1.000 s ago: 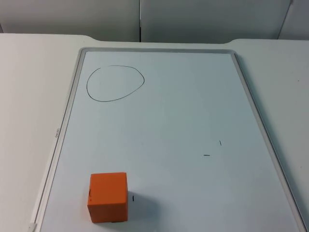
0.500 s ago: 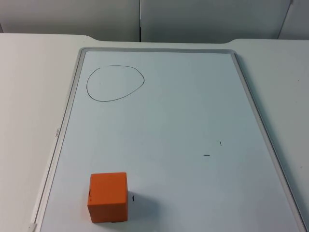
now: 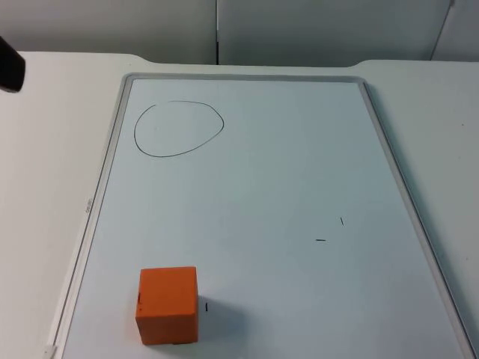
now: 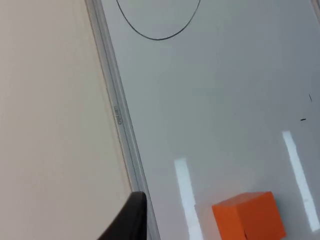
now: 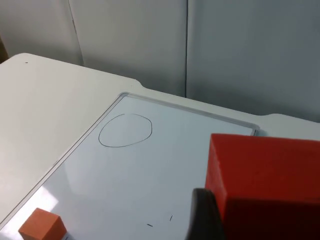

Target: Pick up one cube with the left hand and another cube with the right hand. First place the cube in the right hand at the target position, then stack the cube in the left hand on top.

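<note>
A whiteboard [image 3: 262, 187] with a grey frame lies flat on the white table [image 3: 45, 149]. An orange cube [image 3: 168, 304] sits on the whiteboard, near the board's near left corner and just inside the frame's left side. It stands alone and nothing touches it. A tiny black mark [image 3: 206, 307] is drawn on the board just beside the cube. A hand-drawn black circle [image 3: 179, 129] is on the far left part of the board, well apart from the cube. 2 more short black marks [image 3: 329, 232] are drawn on the right half of the board. In the top view, a black bit of the left arm [image 3: 10, 64] pokes in at the picture's left edge, above the bare table and off the board. The left gripper [image 4: 127, 220] shows 1 black fingertip in the left wrist view, over the board's left frame and near the cube [image 4: 248, 216], but not touching it. I cannot tell if the left claw is spread or squeezed. The right gripper [image 5: 205, 215] is up high and looks down over the whole board. It is clenched on a red cube [image 5: 265, 185], which sits very close to its camera, with a dark finger pressed on the cube's side. A grey partition wall [image 3: 224, 30] stands behind the table.
</note>
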{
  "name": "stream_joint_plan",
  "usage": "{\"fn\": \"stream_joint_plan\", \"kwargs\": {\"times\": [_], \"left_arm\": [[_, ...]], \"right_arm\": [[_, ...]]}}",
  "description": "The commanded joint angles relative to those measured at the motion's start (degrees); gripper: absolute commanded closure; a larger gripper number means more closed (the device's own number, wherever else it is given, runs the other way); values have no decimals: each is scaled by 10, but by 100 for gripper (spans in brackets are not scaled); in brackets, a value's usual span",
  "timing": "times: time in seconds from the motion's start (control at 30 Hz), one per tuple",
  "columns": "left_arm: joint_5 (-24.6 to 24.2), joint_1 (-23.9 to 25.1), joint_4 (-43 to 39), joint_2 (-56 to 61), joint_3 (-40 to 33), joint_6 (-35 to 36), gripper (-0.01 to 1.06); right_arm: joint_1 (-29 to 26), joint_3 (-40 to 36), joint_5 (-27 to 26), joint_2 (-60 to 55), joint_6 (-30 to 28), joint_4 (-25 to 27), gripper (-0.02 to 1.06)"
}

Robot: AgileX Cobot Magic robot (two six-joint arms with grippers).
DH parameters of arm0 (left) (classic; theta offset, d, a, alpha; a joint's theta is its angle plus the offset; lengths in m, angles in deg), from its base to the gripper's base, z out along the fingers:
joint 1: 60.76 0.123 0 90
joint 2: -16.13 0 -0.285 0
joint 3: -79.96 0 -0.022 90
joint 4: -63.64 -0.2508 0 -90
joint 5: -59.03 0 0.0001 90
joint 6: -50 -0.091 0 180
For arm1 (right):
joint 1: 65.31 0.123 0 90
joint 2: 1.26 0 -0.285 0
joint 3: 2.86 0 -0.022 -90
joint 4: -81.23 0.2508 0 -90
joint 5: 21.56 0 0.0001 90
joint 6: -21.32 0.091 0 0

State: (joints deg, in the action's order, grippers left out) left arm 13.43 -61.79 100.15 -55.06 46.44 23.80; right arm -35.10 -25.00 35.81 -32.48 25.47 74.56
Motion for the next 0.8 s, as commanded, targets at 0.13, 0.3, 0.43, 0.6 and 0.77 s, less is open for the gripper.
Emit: {"fn": "stream_joint_plan", "kwargs": {"times": [0.13, 0.3, 0.43, 0.6, 0.77], "left_arm": [[95, -123, -41, -51, 4, 71, 1], [127, -192, -120, -107, 4, 171, 1], [160, -249, -144, -186, 4, 241, 1], [190, -291, -143, -245, 4, 274, 1], [192, -336, -144, -289, 20, 305, 1]], "right_arm": [[4, -3, -21, 2, -1, -10, 105], [4, -3, -21, 2, -1, -12, 105], [4, -3, -21, 2, -1, -12, 105], [4, -3, -21, 2, -2, -11, 105], [4, -3, -21, 2, -14, -12, 105]]}}
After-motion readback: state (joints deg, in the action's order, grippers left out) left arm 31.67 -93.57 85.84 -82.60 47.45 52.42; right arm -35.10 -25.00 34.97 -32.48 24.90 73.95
